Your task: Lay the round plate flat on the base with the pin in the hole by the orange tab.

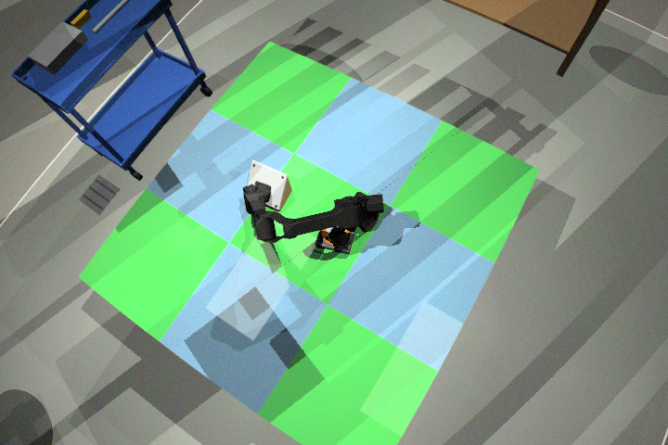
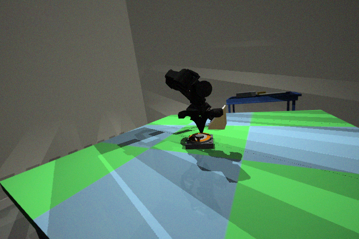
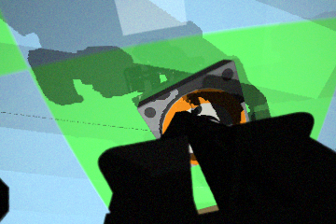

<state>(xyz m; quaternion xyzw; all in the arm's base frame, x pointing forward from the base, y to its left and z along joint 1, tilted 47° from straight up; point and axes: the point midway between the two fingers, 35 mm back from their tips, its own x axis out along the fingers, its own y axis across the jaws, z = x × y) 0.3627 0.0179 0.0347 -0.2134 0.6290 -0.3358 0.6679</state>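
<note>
Wrist view gives you the black claw (image 3: 192, 122) pressed together with nothing between its fingers, its tips pointing down at the round orange-rimmed plate (image 3: 175, 114). From that camera you cannot tell whether the tips touch the plate or hang just above it; in the exterior view the claw (image 2: 200, 131) ends right at the plate's (image 2: 199, 137) top surface. The plate sits on a dark grey square base (image 3: 153, 106) with round marks at its corners. You cannot make out the small pin, the orange tab or the hole beside it, since the claw covers much of the plate. From the top camera, the base (image 1: 334, 242) lies near the middle of the green and blue chequered bench (image 1: 156, 273), half hidden under the black arm (image 1: 303, 222), which reaches over from its tan, white-topped mount (image 1: 272, 181), well away from every bench edge.
</note>
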